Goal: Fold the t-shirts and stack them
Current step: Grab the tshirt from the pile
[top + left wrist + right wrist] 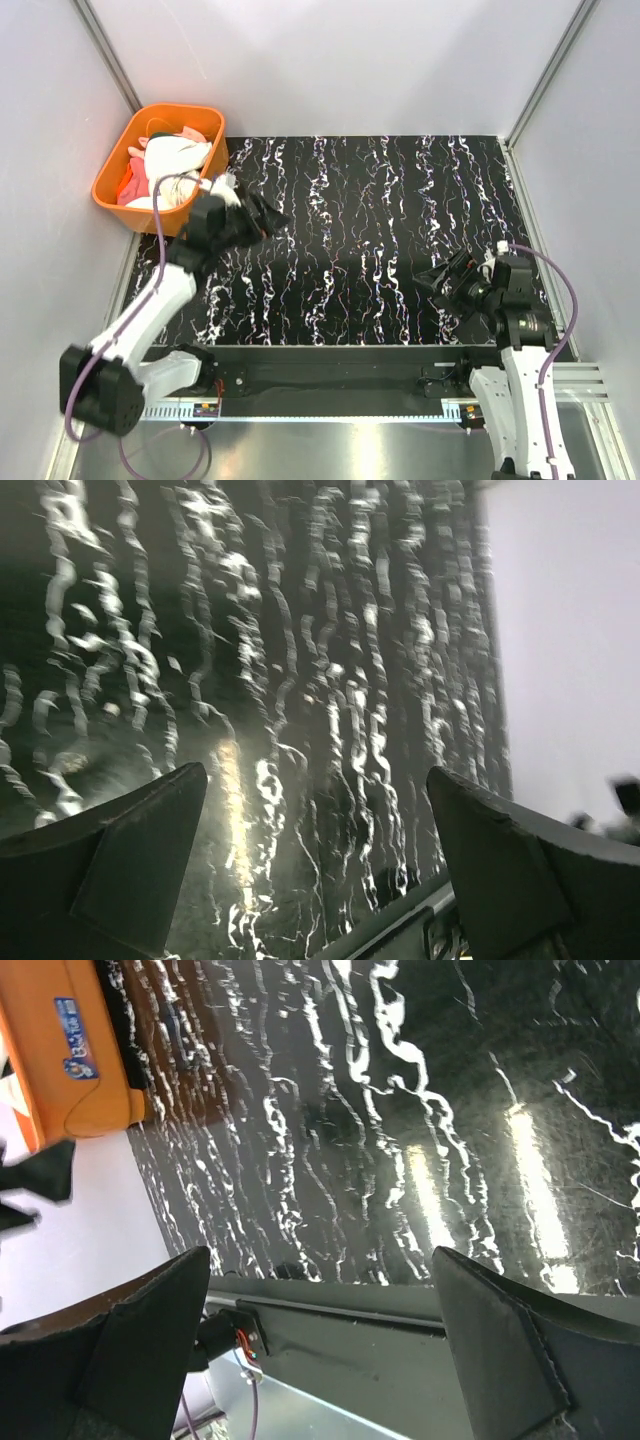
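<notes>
The t-shirts (168, 165) lie bunched in an orange basket (108, 172) at the back left; I see cream cloth on top and coral and pink cloth at the left side. My left gripper (262, 215) is open and empty, held over the black marbled mat just right of the basket. In its wrist view only the mat shows between the left gripper's (318, 780) spread jaws. My right gripper (433, 281) is open and empty, well above the mat at the front right. Nothing is between the right gripper's (320, 1260) jaws.
The black mat with white veins (370, 220) covers the table. White walls close in the back and sides. A metal rail (330, 375) runs along the near edge by the arm bases. The orange basket also shows in the right wrist view (75, 1050).
</notes>
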`<action>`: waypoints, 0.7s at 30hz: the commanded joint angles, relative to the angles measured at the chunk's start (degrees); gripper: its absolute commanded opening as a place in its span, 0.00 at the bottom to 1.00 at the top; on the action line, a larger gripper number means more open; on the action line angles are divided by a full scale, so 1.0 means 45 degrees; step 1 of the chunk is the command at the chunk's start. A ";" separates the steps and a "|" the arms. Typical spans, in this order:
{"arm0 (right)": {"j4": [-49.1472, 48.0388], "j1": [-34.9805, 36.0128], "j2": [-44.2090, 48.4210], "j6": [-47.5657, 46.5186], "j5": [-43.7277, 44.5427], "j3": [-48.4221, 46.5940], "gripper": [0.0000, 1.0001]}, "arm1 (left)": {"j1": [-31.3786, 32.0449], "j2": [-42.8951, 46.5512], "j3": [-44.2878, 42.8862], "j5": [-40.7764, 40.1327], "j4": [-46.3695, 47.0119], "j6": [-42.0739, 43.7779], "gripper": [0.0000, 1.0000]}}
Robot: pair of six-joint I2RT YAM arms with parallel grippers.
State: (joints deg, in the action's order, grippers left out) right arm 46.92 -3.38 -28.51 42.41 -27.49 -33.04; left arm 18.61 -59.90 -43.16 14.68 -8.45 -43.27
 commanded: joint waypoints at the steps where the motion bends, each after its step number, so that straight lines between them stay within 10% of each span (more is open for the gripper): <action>1: 0.0744 -0.0031 -0.0869 -0.0888 0.0172 -0.1893 1.00 | -0.1105 -0.1665 -0.2630 -0.0508 -0.3756 0.0748 0.99; 6: 0.1720 -0.0031 -0.2529 -0.1377 -0.1177 -0.4490 1.00 | -0.4134 -0.3503 -0.5364 0.1796 -0.3925 0.0611 0.99; 21: 0.3305 0.0086 -0.4659 -0.3429 0.0443 -0.7581 1.00 | -0.8003 -0.7235 -1.0213 -0.0542 -0.3844 0.1526 0.99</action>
State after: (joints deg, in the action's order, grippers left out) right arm 60.36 -3.31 -48.45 29.28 -27.73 -64.97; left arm -17.32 -89.56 -85.78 15.94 -23.66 -39.92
